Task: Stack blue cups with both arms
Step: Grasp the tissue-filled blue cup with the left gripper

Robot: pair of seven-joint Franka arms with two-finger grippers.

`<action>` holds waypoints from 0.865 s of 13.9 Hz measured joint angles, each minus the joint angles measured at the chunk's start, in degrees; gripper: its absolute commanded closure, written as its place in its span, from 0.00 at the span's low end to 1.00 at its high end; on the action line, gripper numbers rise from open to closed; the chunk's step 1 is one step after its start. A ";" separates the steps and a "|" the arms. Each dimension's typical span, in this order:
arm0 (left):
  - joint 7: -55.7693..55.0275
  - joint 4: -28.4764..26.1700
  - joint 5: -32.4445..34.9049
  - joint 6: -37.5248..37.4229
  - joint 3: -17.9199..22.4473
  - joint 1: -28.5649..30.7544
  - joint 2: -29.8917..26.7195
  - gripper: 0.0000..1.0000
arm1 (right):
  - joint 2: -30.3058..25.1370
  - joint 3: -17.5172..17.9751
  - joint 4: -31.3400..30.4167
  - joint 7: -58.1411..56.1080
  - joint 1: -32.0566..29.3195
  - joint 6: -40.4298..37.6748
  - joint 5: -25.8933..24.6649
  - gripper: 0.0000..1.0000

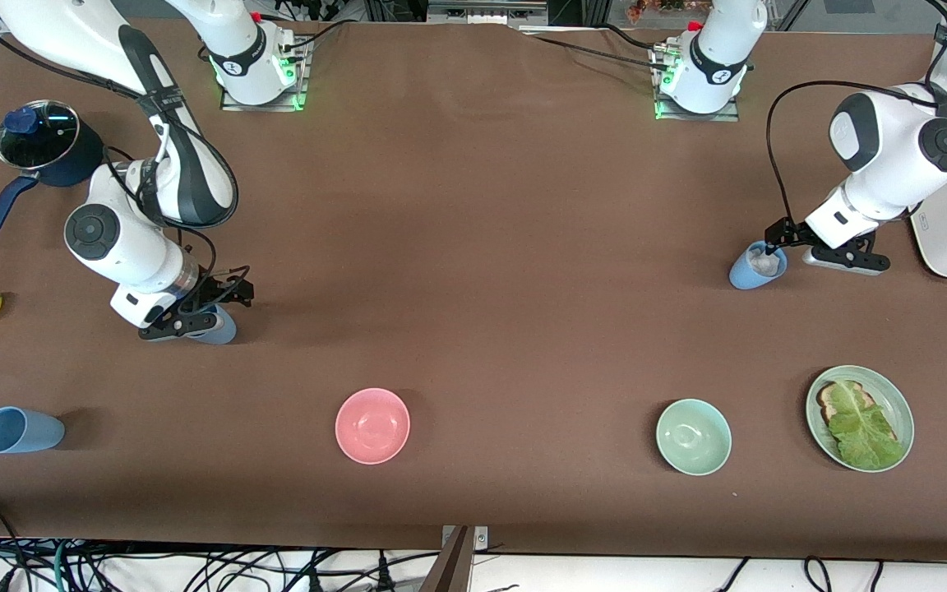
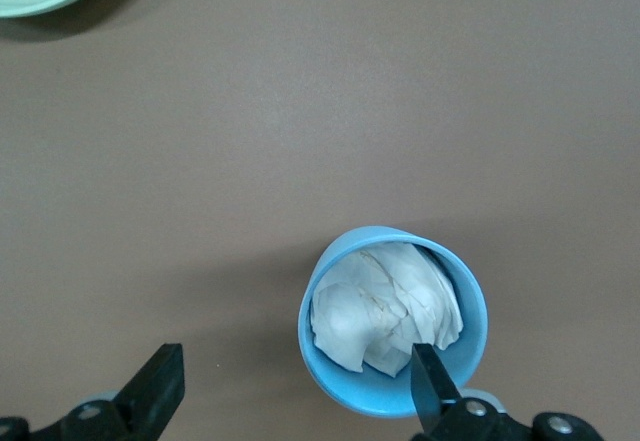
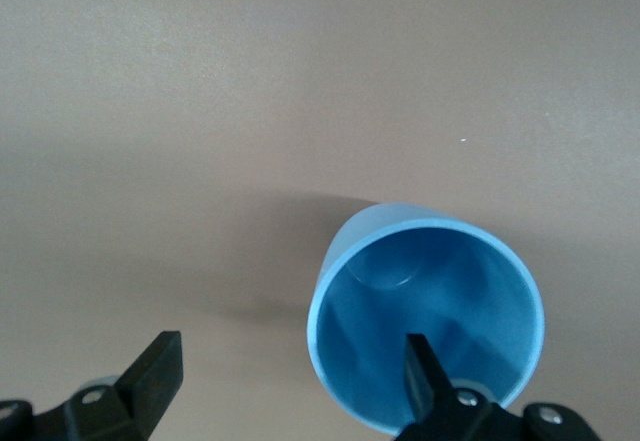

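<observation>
While both grippers gape wide, left gripper [image 2: 295, 391] finger above paper-stuffed matte light-blue plastic cup [image 2: 393, 321], right gripper [image 3: 290, 381] finger inside empty smooth light-blue cup [image 3: 425, 316].

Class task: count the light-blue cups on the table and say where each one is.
3. One cup with crumpled paper inside sits at the left tool. One cup is at the right tool. One cup stands upright, nearest the front camera, at the right arm's end.
</observation>
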 measured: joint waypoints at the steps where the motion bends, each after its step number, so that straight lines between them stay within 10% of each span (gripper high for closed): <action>1: 0.00 -0.45 0.00 0.78 0.00 -0.02 0.08 0.00 | -0.03 0.00 0.00 0.00 0.00 0.00 0.00 0.02; 12: 0.00 -1.71 0.00 8.22 0.00 -0.14 4.79 0.00 | -0.05 -0.01 0.00 -0.03 0.00 -0.01 0.00 0.02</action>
